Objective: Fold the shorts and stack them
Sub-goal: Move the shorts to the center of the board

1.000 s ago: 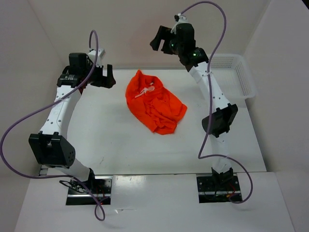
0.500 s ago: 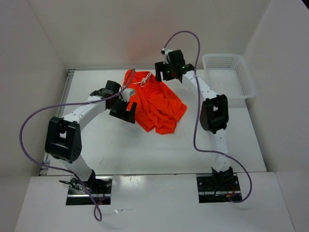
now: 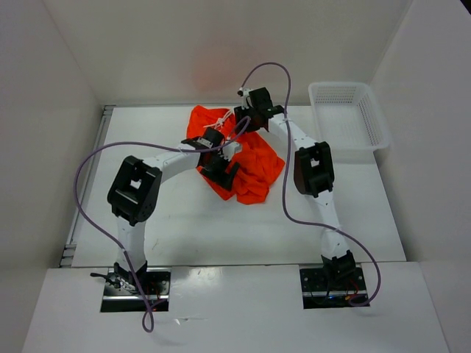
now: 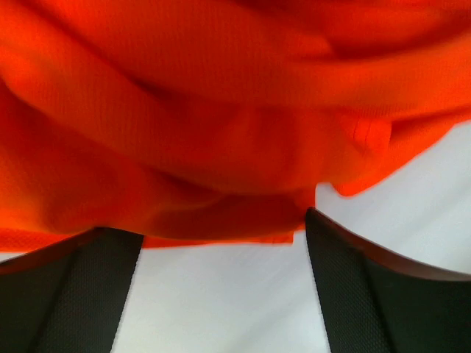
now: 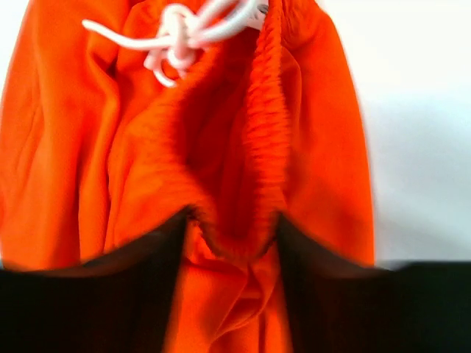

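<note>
The orange shorts (image 3: pixel 259 166) lie crumpled in the middle of the table, waist toward the back, with the white drawstring (image 5: pixel 176 37) knotted at the waistband. My left gripper (image 3: pixel 223 170) sits low at the heap's near-left edge. In the left wrist view it (image 4: pixel 217 226) stands open, the hem of the shorts (image 4: pixel 221 147) just reaching its fingertips and bare table between the fingers. My right gripper (image 3: pixel 243 123) is down on the back of the heap. In its own view the gripper (image 5: pixel 234 220) has a bunched fold of the elastic waistband (image 5: pixel 265 147) squeezed between its fingers.
A white mesh basket (image 3: pixel 377 118) stands at the back right corner of the table. Walls enclose the table at the back and on both sides. Purple cables loop from both arms above the table.
Both arms have swung in and come down onto the shorts. The right jaws have narrowed round the waistband. The left jaws have narrowed a little at the hem. The heap has shifted slightly.
</note>
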### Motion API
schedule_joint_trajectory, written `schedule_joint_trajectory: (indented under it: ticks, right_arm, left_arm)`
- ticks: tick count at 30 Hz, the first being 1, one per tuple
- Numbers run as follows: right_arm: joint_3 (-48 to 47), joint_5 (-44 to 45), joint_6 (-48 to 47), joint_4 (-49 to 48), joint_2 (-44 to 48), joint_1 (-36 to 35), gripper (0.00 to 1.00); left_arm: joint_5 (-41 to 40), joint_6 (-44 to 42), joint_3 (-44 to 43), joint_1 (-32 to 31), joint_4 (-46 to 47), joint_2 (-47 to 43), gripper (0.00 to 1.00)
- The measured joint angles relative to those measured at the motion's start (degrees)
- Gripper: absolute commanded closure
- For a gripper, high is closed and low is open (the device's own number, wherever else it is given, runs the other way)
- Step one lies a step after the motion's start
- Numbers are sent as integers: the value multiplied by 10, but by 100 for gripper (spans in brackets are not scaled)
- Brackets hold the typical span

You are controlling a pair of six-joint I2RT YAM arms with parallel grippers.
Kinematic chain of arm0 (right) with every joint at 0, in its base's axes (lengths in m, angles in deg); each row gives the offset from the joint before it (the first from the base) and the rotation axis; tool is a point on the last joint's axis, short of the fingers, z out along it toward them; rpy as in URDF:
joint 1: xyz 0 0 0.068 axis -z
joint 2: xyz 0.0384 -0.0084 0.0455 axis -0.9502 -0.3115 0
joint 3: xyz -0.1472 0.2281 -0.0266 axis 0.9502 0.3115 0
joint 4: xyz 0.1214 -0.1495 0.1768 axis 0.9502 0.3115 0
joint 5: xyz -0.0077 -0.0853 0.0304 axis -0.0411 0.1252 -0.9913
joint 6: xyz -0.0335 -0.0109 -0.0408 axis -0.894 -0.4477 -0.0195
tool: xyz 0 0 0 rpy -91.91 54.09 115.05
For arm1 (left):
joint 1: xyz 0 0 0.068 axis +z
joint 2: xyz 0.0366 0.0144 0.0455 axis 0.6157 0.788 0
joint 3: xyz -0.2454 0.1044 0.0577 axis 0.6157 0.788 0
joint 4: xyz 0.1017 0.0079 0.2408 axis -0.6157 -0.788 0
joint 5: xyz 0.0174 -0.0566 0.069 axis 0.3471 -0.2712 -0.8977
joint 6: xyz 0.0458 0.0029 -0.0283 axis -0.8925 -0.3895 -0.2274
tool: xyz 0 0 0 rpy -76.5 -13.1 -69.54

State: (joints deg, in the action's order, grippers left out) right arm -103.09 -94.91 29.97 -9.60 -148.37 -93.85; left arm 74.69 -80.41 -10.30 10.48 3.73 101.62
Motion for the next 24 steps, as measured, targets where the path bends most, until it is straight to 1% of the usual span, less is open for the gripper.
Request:
schedule_joint_trajectory:
  ticks: [1, 4, 5, 6, 7, 12, 15, 17, 19, 20, 21, 22, 24]
  right_arm:
    - [-4, -3, 0, 0, -1, -1, 71]
    - [-13, -7, 4, -3, -5, -2, 87]
    - [-14, -6, 6, -4, -5, -2, 96]
    - [-14, -6, 8, -4, -5, -2, 100]
    - [-14, -5, 9, -4, -5, -2, 100]
    - [-8, -4, 11, -5, -3, 7, 100]
    - [31, -7, 8, -5, 21, 25, 100]
    - [75, -14, -1, 1, 54, 44, 100]
    - [137, -23, -12, 5, 107, 65, 100]
    - [182, -28, -18, 5, 144, 76, 100]
    - [218, -33, -21, 9, 179, 85, 100]
    - [252, -42, -23, 15, 214, 92, 100]
    - [312, -67, -20, 19, 285, 98, 100]
  left_arm:
    - [-6, 1, -3, -4, 5, 5, 37]
    - [-20, 1, -7, -7, 12, 18, 61]
    - [-23, 0, -7, -6, 13, 22, 72]
    - [-25, -2, -7, -5, 15, 25, 98]
    - [-27, 2, -7, -5, 17, 25, 100]
    - [-55, 1, -2, 0, 30, 24, 100]
    - [-88, 0, 8, 16, 40, 15, 100]
    - [-118, -1, 8, 57, 42, 12, 100]
    - [-152, -1, -9, 127, 42, 12, 100]
    - [-167, -1, -27, 168, 38, 13, 98]
    - [-183, 0, -56, 209, 33, 14, 88]
    - [-195, -1, -90, 244, 34, 17, 74]
    - [-216, 2, -163, 301, 42, 19, 38]
